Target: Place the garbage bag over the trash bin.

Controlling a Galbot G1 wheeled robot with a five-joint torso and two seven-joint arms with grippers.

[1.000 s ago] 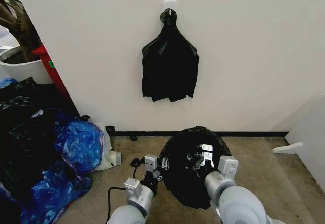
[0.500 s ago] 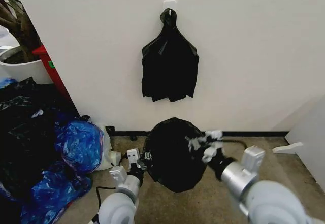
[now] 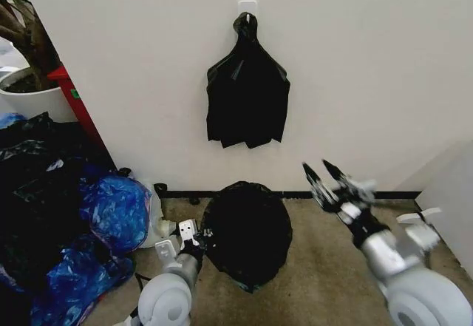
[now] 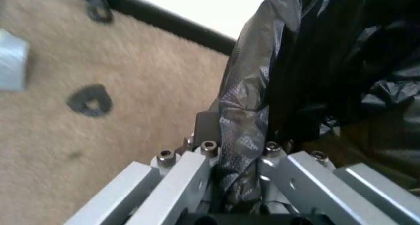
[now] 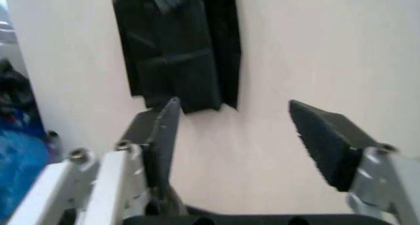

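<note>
Left gripper (image 3: 194, 239) clamped on edge of garbage bag (image 3: 247, 230), film pinched between fingers (image 4: 196, 171). Bag draped on floor by wall, apparently over trash bin, which is hidden. Right gripper (image 3: 330, 180) raised beside it, spread wide, empty. Step judged: seating bag. Next: rim fit to be checked. Black bunch (image 3: 247, 93) hung on wall behind.

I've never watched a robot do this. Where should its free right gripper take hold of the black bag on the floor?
Probably the bag's loose right edge, coming from the right, opposite the left gripper, which is shut on the left edge. The plastic is thin and crinkled, so a fold fits between open fingers. The right gripper hangs open, raised to the right.
</note>
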